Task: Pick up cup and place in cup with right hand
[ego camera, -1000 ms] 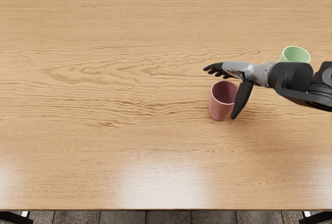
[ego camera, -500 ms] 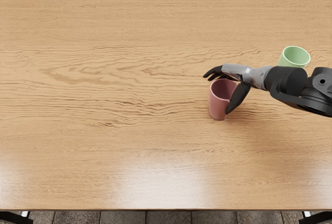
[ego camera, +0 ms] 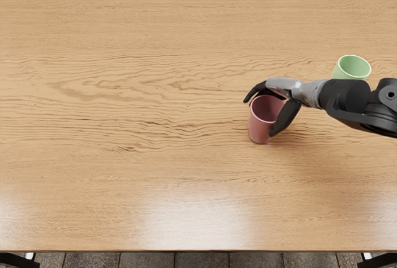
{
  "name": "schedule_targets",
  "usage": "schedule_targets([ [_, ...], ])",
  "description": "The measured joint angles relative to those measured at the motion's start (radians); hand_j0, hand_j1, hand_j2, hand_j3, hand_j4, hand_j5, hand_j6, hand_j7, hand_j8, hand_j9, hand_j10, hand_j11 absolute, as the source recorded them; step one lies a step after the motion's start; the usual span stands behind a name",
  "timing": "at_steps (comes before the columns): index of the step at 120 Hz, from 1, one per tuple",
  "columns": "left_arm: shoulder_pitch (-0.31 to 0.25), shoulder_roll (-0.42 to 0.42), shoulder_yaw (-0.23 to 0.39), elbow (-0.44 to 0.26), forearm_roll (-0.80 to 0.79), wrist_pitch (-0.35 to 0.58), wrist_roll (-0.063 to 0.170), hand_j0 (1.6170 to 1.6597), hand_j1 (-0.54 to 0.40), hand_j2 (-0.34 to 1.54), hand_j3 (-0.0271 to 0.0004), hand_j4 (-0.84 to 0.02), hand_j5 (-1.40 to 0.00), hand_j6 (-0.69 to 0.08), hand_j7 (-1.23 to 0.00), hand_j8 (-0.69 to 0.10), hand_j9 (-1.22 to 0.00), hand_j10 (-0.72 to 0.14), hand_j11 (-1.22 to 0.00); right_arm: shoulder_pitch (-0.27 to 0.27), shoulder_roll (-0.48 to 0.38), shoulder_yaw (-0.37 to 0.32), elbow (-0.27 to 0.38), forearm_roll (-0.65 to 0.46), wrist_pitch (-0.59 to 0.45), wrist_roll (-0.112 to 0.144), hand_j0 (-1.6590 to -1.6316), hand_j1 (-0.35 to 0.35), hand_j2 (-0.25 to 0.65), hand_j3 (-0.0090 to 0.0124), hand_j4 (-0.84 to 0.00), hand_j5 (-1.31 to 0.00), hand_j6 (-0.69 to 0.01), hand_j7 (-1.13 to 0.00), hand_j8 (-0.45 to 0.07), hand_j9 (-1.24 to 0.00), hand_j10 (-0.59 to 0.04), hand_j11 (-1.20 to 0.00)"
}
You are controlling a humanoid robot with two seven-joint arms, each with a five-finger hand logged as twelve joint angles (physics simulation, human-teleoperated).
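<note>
My right hand (ego camera: 283, 87) spans the far and right sides of the tapered, matte pink cup (ego camera: 260, 129), upright on the table; whether I grip it, I cannot tell. Wood-grained tabletop (ego camera: 136, 107) stretches left and nearer; the round pale-green cup (ego camera: 353, 67) stands behind my forearm.

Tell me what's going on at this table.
The robot's right hand is at a tapered, dusty-red cup, reaching around its rim from the right; whether it has a firm grip can't be told. The cup stands upright on the wooden table. A light-green round cup stands apart, partly hidden by the arm, so neither is inside the other.
</note>
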Motion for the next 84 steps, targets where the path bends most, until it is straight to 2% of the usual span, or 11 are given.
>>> schedule_targets([
  [13, 0.000, 0.000, 0.000, 0.000, 0.000, 0.000, 0.000, 1.6581, 0.336, 0.00, 0.0000, -0.012, -0.01, -0.012, -0.01, -0.011, -0.01, -0.011, -0.01, 0.002, -0.007, 0.017, 0.002, 0.006, 0.019, -0.003, -1.6535, 0.008, -0.128, -0.0003, -0.421, -0.56, -0.367, -0.55, -0.279, -0.56, -0.314, -0.56],
  [20, 0.000, 0.000, 0.000, 0.000, 0.000, 0.000, 0.000, 1.6581, 0.336, 0.00, 0.0000, -0.011, -0.01, -0.011, -0.01, -0.011, -0.01, -0.011, -0.01, 0.003, -0.011, 0.025, 0.002, 0.016, 0.029, -0.004, -1.6533, 0.026, -0.130, -0.0001, -0.431, -0.58, -0.344, -0.57, -0.257, -0.58, -0.293, -0.58],
  [25, 0.000, 0.000, 0.000, 0.000, 0.000, 0.000, 0.000, 1.6581, 0.336, 0.00, 0.0000, -0.011, -0.01, -0.011, -0.01, -0.011, -0.01, -0.011, -0.01, 0.004, -0.018, 0.033, 0.003, 0.030, 0.040, -0.005, -1.6531, 0.035, -0.127, -0.0011, -0.438, -0.59, -0.338, -0.58, -0.248, -0.59, -0.282, -0.59],
  [27, 0.000, 0.000, 0.000, 0.000, 0.000, 0.000, 0.000, 1.6581, 0.336, 0.00, 0.0000, -0.011, -0.01, -0.011, -0.01, -0.011, -0.01, -0.011, -0.01, 0.004, -0.021, 0.037, 0.003, 0.036, 0.045, -0.006, -1.6529, 0.034, -0.132, -0.0002, -0.439, -0.59, -0.333, -0.58, -0.241, -0.60, -0.279, -0.59],
  [37, 0.000, 0.000, 0.000, 0.000, 0.000, 0.000, 0.000, 1.6581, 0.336, 0.00, 0.0000, -0.011, -0.01, -0.011, -0.01, -0.011, -0.01, -0.011, -0.01, 0.005, -0.041, 0.065, 0.003, 0.066, 0.079, -0.008, -1.6525, 0.045, -0.132, -0.0005, -0.450, -0.61, -0.317, -0.60, -0.227, -0.61, -0.266, -0.61],
  [38, 0.000, 0.000, 0.000, 0.000, 0.000, 0.000, 0.000, 1.6581, 0.336, 0.00, 0.0001, -0.011, -0.01, -0.011, -0.01, -0.011, -0.01, -0.011, -0.01, 0.005, -0.043, 0.068, 0.003, 0.068, 0.082, -0.008, -1.6524, 0.046, -0.130, -0.0011, -0.449, -0.61, -0.313, -0.60, -0.222, -0.62, -0.269, -0.61],
  [53, 0.000, 0.000, 0.000, 0.000, 0.000, 0.000, 0.000, 1.6581, 0.336, 0.00, 0.0001, -0.012, -0.01, -0.012, -0.01, -0.011, -0.01, -0.011, -0.01, 0.011, -0.065, 0.117, 0.004, 0.088, 0.126, -0.012, -1.6518, 0.073, -0.139, -0.0004, -0.459, -0.65, -0.279, -0.62, -0.185, -0.65, -0.224, -0.64],
  [65, 0.000, 0.000, 0.000, 0.000, 0.000, 0.000, 0.000, 1.6581, 0.336, 0.00, 0.0001, -0.012, -0.01, -0.012, -0.01, -0.011, -0.01, -0.011, -0.01, 0.036, -0.100, 0.137, 0.002, 0.115, 0.149, -0.013, -1.6514, 0.085, -0.125, -0.0005, -0.453, -0.67, -0.251, -0.64, -0.158, -0.67, -0.192, -0.66],
  [79, 0.000, 0.000, 0.000, 0.000, 0.000, 0.000, 0.000, 1.6581, 0.336, 0.00, 0.0001, -0.011, -0.01, -0.011, -0.01, -0.011, -0.01, -0.011, -0.01, 0.078, -0.163, 0.148, 0.001, 0.153, 0.169, -0.013, -1.6515, 0.086, -0.129, -0.0003, -0.442, -0.69, -0.247, -0.65, -0.159, -0.67, -0.207, -0.66],
  [84, 0.000, 0.000, 0.000, 0.000, 0.000, 0.000, 0.000, 1.6581, 0.336, 0.00, 0.0001, -0.011, -0.01, -0.011, -0.01, -0.011, -0.01, -0.011, -0.01, 0.093, -0.188, 0.154, 0.001, 0.165, 0.175, -0.013, -1.6515, 0.087, -0.130, -0.0005, -0.436, -0.70, -0.243, -0.65, -0.145, -0.67, -0.204, -0.66],
])
